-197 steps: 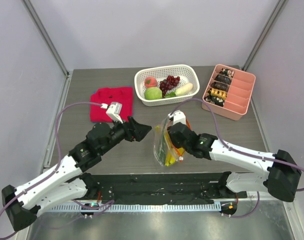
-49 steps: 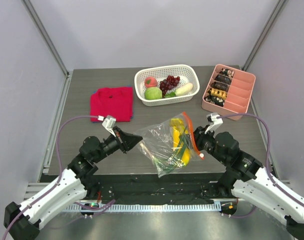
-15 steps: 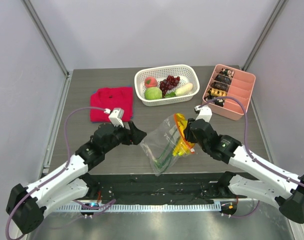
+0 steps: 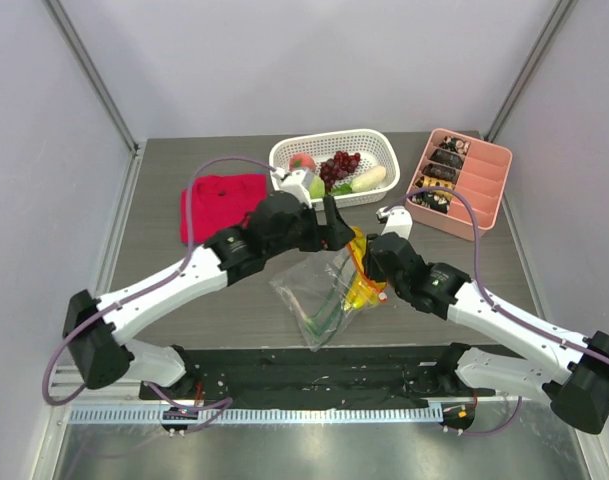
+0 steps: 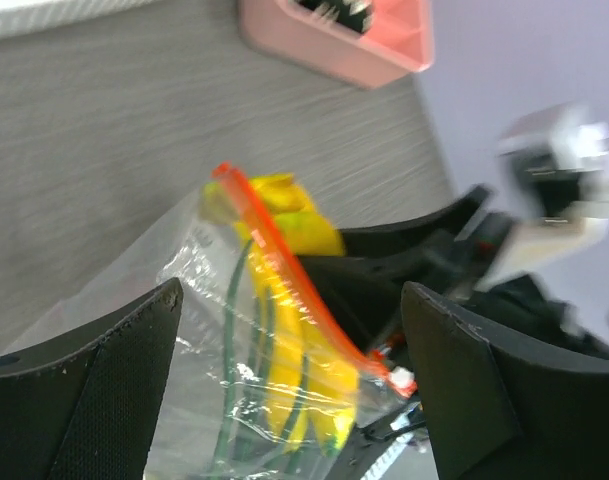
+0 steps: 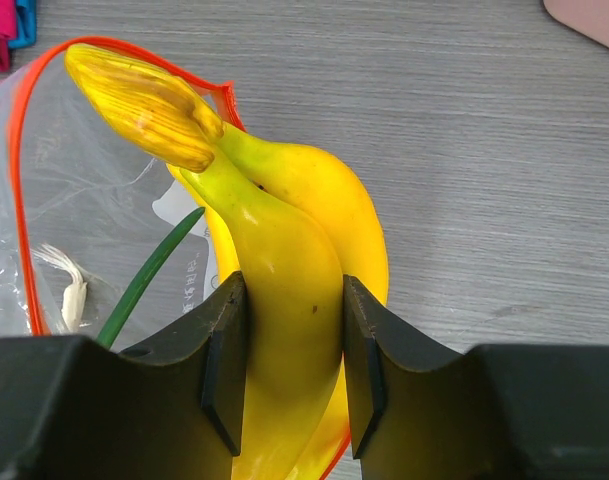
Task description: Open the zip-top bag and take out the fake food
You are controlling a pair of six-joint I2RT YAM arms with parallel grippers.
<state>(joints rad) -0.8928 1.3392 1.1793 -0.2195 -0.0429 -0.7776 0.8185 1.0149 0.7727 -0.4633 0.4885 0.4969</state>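
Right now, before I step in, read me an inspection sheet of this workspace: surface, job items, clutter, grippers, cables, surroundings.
Surface: grey wood-grain table; no spill seen.
Job's things: zip-top bag lies mid-table with its orange zipper open; bananas stick out of its mouth; other fake food sits in the white basket.
Clutter: red cloth; pink tray with dark pieces.
Grippers: right gripper shut on the bananas; left gripper open above the bag's zipper.
Cables: left cable loops over the red cloth; right cable arcs beside the pink tray; both purple.
Surroundings: plain pale walls with metal corner posts; nothing else seen.
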